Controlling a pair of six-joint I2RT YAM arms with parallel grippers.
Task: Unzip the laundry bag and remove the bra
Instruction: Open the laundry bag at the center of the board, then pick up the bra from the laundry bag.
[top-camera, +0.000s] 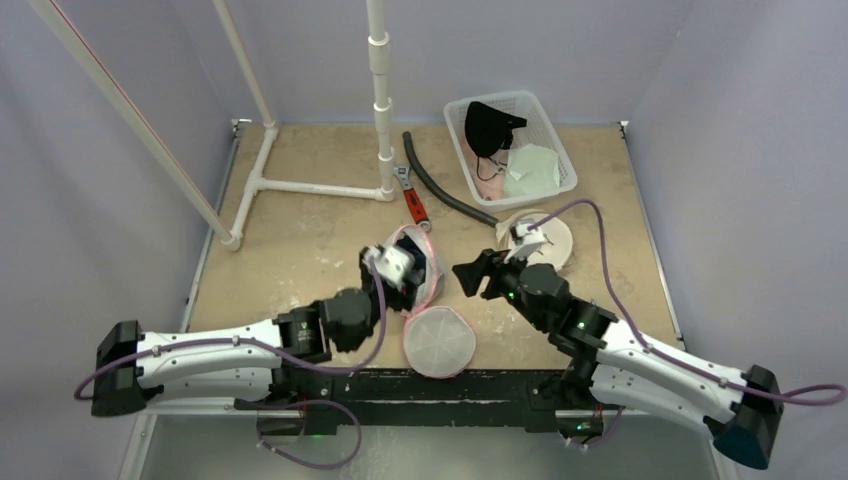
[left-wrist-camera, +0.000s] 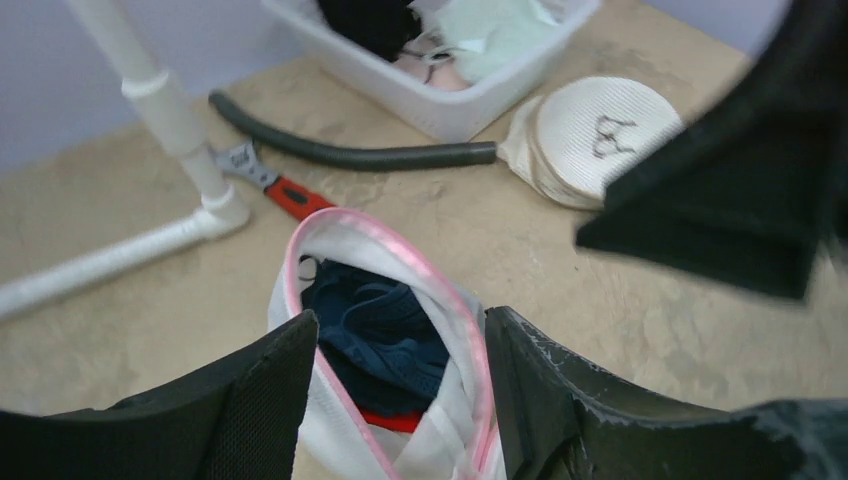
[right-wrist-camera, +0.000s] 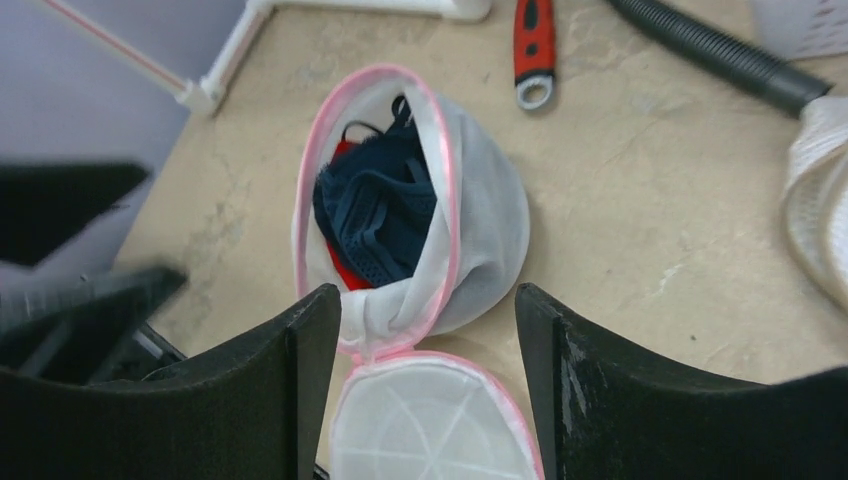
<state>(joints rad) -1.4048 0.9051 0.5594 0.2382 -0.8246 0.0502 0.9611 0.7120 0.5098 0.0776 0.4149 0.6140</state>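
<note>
The white mesh laundry bag (top-camera: 428, 270) with pink trim lies unzipped at the table's middle front. Its round lid (top-camera: 440, 340) is folded out toward the front edge. A navy blue bra (left-wrist-camera: 385, 335) with a bit of red under it sits in the open half, and it also shows in the right wrist view (right-wrist-camera: 380, 225). My left gripper (top-camera: 395, 268) is open, and in the left wrist view (left-wrist-camera: 400, 325) its jaws stand either side of the bag's mouth. My right gripper (top-camera: 470, 275) is open and empty just right of the bag, above its hinge (right-wrist-camera: 425, 295).
A white basket (top-camera: 556, 143) with black and pale green garments stands at the back right. A second round white mesh bag (top-camera: 548, 238) lies in front of it. A black hose (top-camera: 440, 190), a red-handled wrench (top-camera: 413, 200) and a white pipe frame (top-camera: 300, 187) lie behind the bag.
</note>
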